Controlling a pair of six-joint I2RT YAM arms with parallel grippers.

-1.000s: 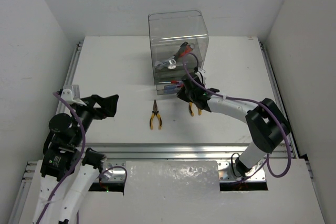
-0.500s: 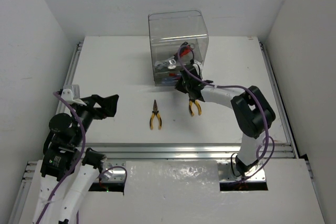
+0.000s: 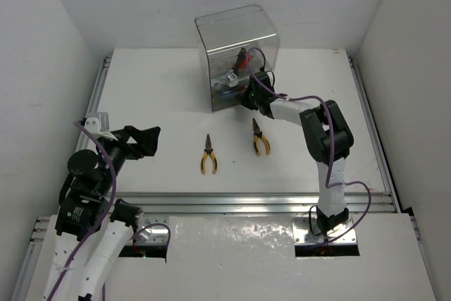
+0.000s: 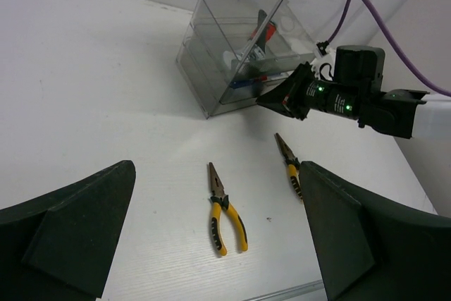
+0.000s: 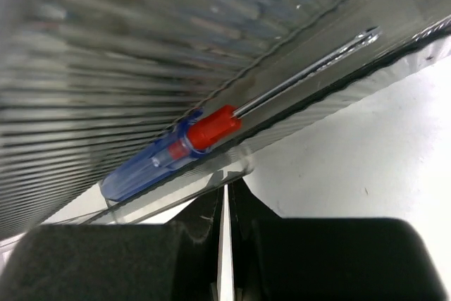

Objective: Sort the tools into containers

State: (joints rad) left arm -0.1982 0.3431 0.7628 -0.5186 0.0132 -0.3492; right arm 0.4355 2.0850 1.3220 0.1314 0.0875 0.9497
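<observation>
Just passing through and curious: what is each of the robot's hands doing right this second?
Left hand: open, holding nothing.
Right hand: closed, nothing visibly held.

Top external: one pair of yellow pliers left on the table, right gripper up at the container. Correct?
Wrong count. Two are left on the table: the left-side pliers and the right-side pliers. The top external view shows both. The right gripper is up at the container, as you said.
</observation>
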